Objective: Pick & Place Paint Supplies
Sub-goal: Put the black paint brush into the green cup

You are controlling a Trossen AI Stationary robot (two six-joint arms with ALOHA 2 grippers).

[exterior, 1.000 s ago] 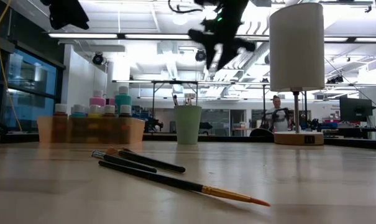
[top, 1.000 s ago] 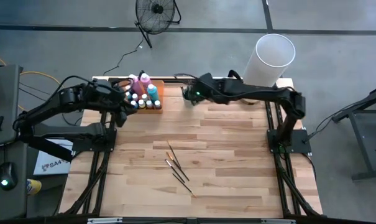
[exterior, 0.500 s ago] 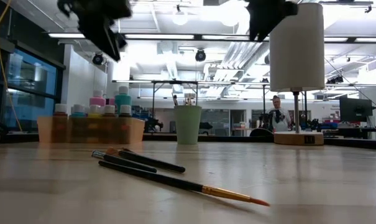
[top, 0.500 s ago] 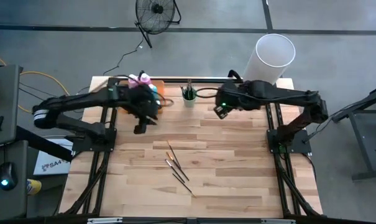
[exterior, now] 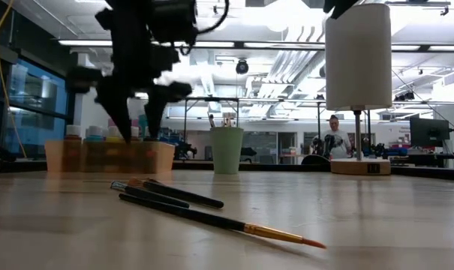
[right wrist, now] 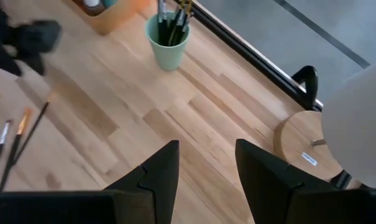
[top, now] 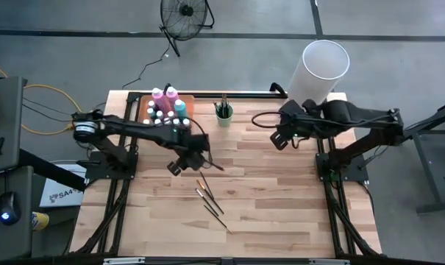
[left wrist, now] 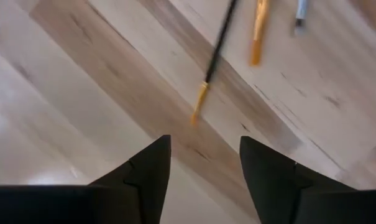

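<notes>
**Q:** Looking down on the desk [top: 281,199], where are the two arms?

**A:** The left gripper [top: 184,160] hangs over the middle of the desk, just beside the top of the loose brushes [top: 211,197]. Its jaws are spread, with nothing between them; in its wrist view the bare wood shows in the gap and a dark brush with an orange ferrule [left wrist: 211,62] lies just ahead. The right gripper [top: 280,138] waits above the far right part of the desk, near the white lamp [top: 319,70]. Its jaws are also spread and empty.

**Q:** And the paint supplies?

**A:** About four thin dark-handled brushes lie scattered at the desk's centre, roughly parallel. Small paint bottles [top: 165,112] with pale caps, plus taller pink and blue ones, stand in the orange tray [top: 187,110] at the far left edge. More brushes stand upright in the green cup [top: 223,115] just beside the tray.

**Q:** Anything beyond the desk?

**A:** A person [exterior: 334,139] stands far back in the room.
</notes>
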